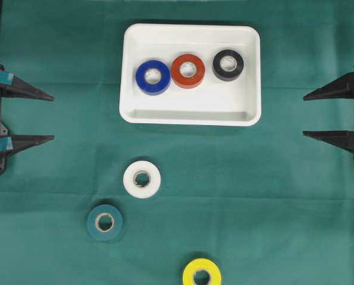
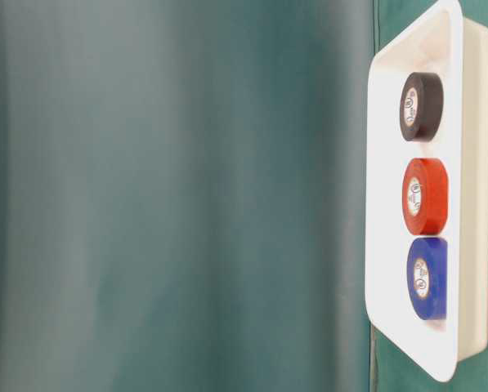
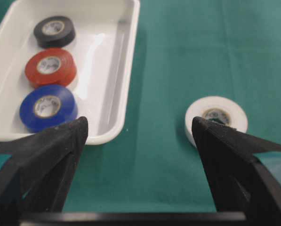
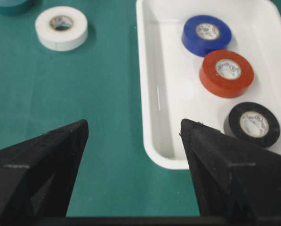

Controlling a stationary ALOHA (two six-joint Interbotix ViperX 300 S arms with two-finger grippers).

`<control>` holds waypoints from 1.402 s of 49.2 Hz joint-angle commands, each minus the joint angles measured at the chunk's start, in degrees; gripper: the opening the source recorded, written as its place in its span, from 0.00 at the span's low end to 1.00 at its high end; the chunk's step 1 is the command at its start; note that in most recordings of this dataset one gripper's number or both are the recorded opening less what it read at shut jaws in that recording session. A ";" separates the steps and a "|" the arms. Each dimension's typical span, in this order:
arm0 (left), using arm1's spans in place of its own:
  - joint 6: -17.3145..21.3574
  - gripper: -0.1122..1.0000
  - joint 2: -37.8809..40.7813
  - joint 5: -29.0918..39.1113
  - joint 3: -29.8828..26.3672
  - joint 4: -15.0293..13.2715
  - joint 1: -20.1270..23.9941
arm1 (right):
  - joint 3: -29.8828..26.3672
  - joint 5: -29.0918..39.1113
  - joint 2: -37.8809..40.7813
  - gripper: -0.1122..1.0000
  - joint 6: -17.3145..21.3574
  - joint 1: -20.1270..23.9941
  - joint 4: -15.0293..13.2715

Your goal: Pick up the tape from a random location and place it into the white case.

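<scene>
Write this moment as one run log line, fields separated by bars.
case: blue, red, black tapes | cloth: white, teal, yellow tapes | both jaws open, empty

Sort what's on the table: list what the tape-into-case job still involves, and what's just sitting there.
Job:
white case
white tape, on the cloth
teal tape, on the cloth
yellow tape, on the cloth

Just sitting:
blue tape, red tape and black tape, already in the case
green cloth

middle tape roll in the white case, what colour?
Red tape roll, between blue and black; clearest in the overhead view.
</scene>
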 commanded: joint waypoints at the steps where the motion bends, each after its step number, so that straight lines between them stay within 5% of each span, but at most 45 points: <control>1: -0.09 0.98 0.53 -2.11 0.18 -0.09 -0.62 | -0.97 -0.79 0.79 0.78 -0.09 0.00 0.00; 69: -0.35 0.98 0.53 -5.10 1.85 -0.26 -1.23 | -0.62 -1.32 1.85 0.78 -0.18 0.00 -0.18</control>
